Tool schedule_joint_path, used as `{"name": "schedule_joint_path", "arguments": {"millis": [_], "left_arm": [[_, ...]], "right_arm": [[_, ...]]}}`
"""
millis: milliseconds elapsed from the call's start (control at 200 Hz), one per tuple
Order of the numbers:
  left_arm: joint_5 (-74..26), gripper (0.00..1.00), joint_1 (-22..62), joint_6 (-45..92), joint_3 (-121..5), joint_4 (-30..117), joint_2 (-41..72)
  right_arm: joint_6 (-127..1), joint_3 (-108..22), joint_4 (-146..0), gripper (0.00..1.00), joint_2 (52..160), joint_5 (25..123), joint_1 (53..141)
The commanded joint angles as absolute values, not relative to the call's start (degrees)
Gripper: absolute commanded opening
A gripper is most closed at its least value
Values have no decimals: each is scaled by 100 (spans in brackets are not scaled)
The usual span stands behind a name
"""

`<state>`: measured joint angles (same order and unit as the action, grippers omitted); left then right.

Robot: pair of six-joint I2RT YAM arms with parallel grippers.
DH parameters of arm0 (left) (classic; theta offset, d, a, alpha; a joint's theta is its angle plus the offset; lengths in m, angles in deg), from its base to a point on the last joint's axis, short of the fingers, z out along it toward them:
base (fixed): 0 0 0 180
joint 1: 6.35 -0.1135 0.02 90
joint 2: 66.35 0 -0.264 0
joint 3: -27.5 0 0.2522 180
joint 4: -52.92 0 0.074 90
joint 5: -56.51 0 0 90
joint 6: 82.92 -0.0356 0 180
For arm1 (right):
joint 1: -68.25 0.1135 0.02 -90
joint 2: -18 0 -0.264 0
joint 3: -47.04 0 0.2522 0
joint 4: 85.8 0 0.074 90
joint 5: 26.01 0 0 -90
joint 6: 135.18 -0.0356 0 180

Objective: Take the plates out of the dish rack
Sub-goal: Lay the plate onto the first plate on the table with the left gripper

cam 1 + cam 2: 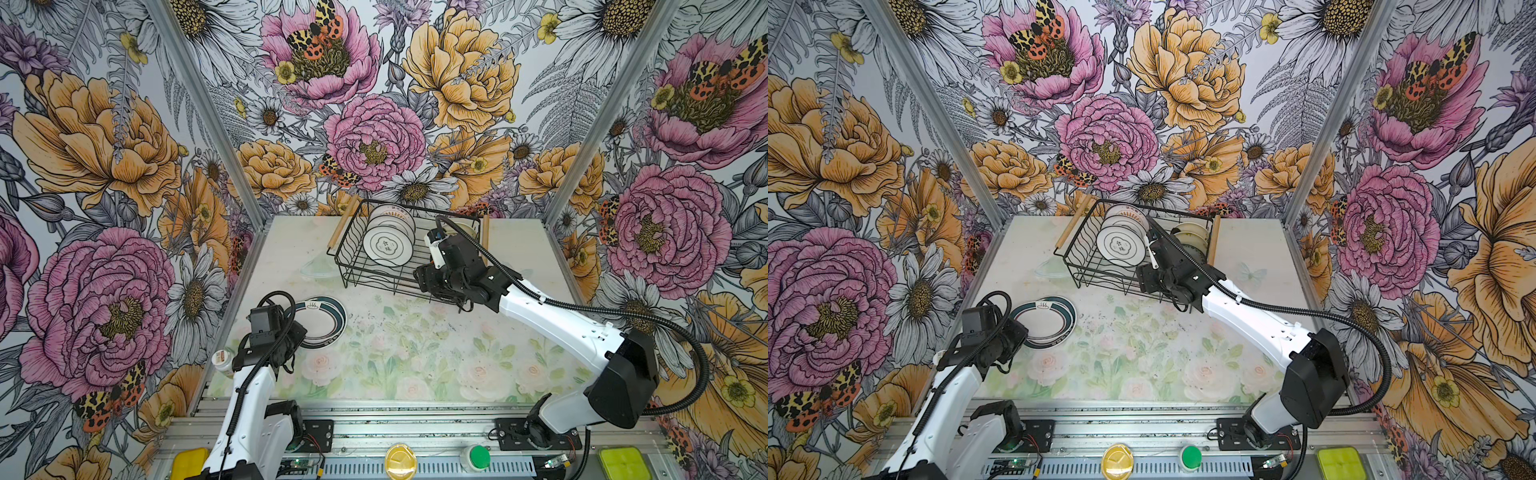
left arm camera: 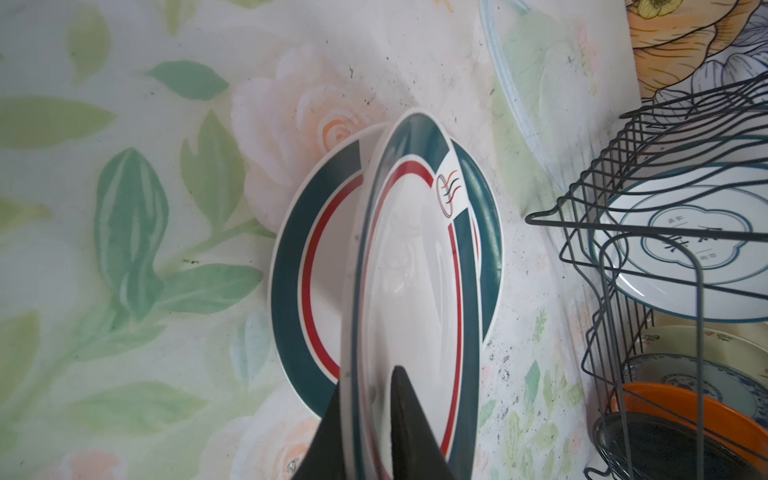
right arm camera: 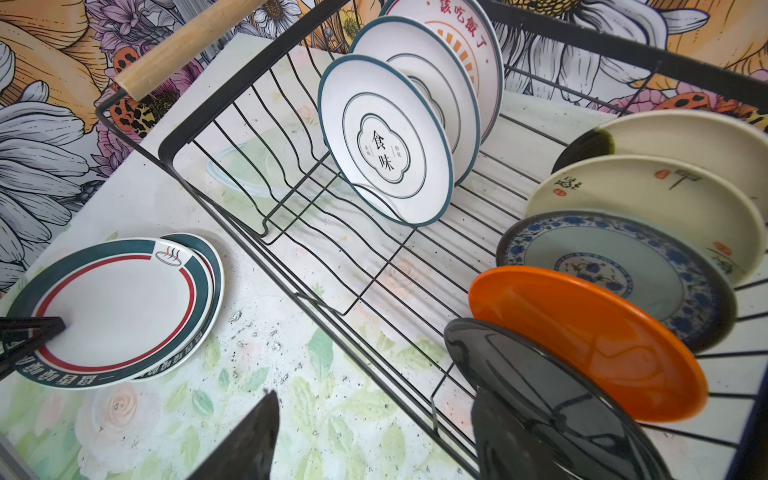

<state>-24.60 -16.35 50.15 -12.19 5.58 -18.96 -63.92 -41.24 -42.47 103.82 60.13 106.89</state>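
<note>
1. The dish rack (image 1: 351, 249) stands at about 12 o'clock on the table (image 1: 415, 353), close to the back wall and slightly skewed. It has a wooden handle (image 1: 340, 226) at each short end.
2. In the rack's 9 o'clock half, three white plates stand on edge in the slots. In front is the cloud-motif plate (image 3: 384, 153), behind it the blue-rimmed plate (image 3: 432, 70), and rearmost the red-lettered plate (image 3: 469, 37).
3. In the 3 o'clock half, five plates lean in a row. From the back they are the cream plate with black patch (image 3: 685, 137), the cream plate with red seals (image 3: 648, 199), the blue-patterned plate (image 3: 615, 266), the orange plate (image 3: 590, 345) and the black plate (image 3: 552, 399).
4. Two green-and-red-rimmed plates are out of the rack, at about 8 o'clock from it. The lower plate (image 2: 291, 270) lies flat on the table. The upper plate (image 2: 415, 270) rests on it, tilted.
5. The left gripper (image 2: 370, 374) has one finger on each side of the upper plate's near rim. Whether it clamps the rim or has let go cannot be told.
6. The right gripper (image 3: 374, 390) is at the rack's 5 o'clock corner with its jaws spread wide, grasping nothing. One finger is outside the rack and the other is by the black plate; contact cannot be told.
7. A small white bottle (image 1: 222, 361) sits at the table's 8 o'clock edge, beside the left arm.
</note>
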Motion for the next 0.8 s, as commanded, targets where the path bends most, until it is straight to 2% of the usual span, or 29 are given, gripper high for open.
{"name": "schedule_joint_path", "arguments": {"millis": [0, 375, 796], "left_arm": [[-2424, 23, -1668, 4940, -1142, 674, -1863], [-2531, 41, -1672, 4925, -1115, 681, -1681], [-2636, 49, -1677, 4918, -1140, 674, -1340]], "right_arm": [[-6338, -4348, -4277, 75, 10457, 6149, 10657], [-6299, -4416, -4277, 75, 10484, 6216, 10636], [-6304, -4320, -4294, 75, 10486, 6282, 10596]]}}
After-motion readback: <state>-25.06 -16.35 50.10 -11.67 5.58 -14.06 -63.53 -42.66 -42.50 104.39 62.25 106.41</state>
